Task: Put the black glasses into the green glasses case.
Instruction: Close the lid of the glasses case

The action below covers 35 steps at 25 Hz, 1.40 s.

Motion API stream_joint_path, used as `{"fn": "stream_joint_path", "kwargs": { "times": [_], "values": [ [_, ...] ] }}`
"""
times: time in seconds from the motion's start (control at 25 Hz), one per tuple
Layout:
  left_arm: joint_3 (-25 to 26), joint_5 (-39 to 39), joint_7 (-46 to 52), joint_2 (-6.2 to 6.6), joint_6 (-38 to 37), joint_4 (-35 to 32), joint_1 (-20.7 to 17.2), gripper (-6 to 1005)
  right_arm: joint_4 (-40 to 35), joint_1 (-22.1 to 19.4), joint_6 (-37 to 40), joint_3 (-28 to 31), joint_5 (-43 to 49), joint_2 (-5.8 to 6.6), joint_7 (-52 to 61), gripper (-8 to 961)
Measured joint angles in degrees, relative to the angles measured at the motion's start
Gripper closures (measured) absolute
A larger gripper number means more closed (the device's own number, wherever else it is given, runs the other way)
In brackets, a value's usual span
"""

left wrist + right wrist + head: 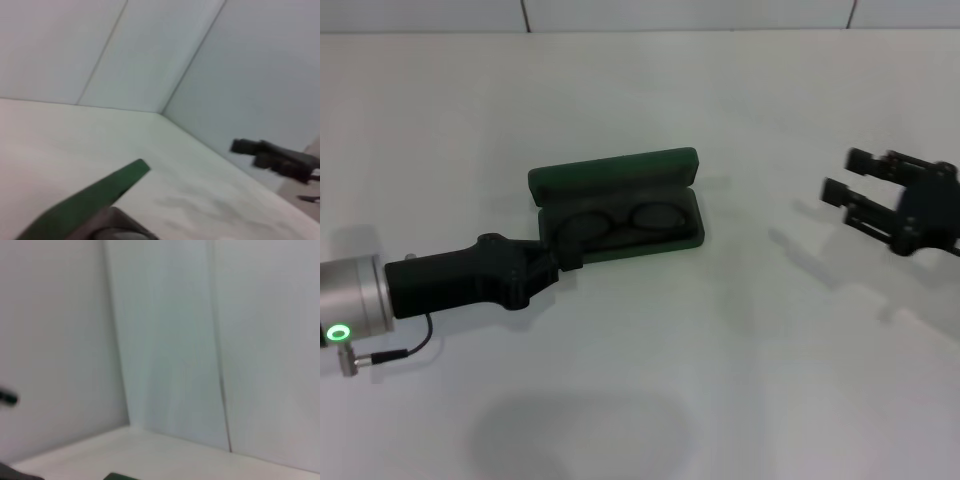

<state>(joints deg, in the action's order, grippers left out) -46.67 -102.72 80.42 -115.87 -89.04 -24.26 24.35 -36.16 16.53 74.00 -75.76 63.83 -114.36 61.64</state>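
The green glasses case (pixel 615 172) lies open in the middle of the white table, its lid standing up at the back. The black glasses (pixel 638 219) lie inside the tray, both lenses showing. My left gripper (pixel 563 252) reaches in from the left, and its tip is at the case's left end, just in front of the left lens. My right gripper (pixel 846 174) hovers open and empty well to the right of the case. In the left wrist view the case's lid edge (pixel 100 192) is close by, with the right gripper (pixel 272 157) farther off.
The white table (pixel 720 380) stretches around the case with nothing else on it. Pale walls meet the table's far edge (pixel 640 32). The left arm's silver wrist with a green light (pixel 338 332) sits at the left edge.
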Motion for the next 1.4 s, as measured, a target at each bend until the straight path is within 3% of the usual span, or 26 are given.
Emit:
{"fn": "stream_joint_path", "kwargs": {
  "times": [0.04,0.16,0.32,0.64,1.4],
  "values": [
    [0.01,0.00,0.00,-0.06,0.92,0.00,0.21,999,1.94,0.76,1.61,1.77,0.41,0.34,-0.10,622],
    [0.00,0.12,0.00,-0.21,3.75,0.02,0.77,999,7.28,3.63,5.81,5.75,6.06,2.99,-0.47,450],
    [-0.03,0.00,0.00,-0.39,8.83,0.09,1.85,999,6.66,4.41,5.38,5.93,12.03,3.27,-0.49,298],
    [-0.62,-0.29,-0.46,-0.78,15.24,0.10,3.42,1000,5.76,7.60,6.07,5.81,23.76,2.14,-2.65,68],
    [-0.24,0.03,-1.16,-1.59,25.92,0.13,5.19,1000,5.69,8.23,8.57,5.75,25.00,1.25,-3.30,68]
  ]
}}
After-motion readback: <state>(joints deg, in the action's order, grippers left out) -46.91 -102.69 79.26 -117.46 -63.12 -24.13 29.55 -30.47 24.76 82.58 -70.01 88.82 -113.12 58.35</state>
